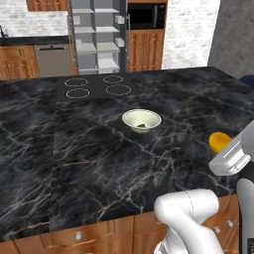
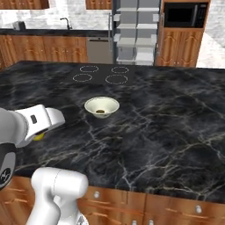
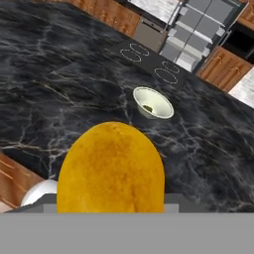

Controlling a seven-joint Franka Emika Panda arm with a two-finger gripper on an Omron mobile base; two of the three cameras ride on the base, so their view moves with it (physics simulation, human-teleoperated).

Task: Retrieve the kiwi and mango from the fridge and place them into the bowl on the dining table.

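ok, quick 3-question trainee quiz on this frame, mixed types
1. True or false: the bowl sits on the cooktop rings.
2. Which fruit is at the gripper? A) kiwi B) mango C) neither
3. Fill in: behind the dining table, the fridge door is ____.

Key:
1. False. It stands on bare marble, nearer the robot than the rings.
2. B. It's the yellow-orange fruit; something small and dark already lies in the bowl.
3. Open, shelves showing.
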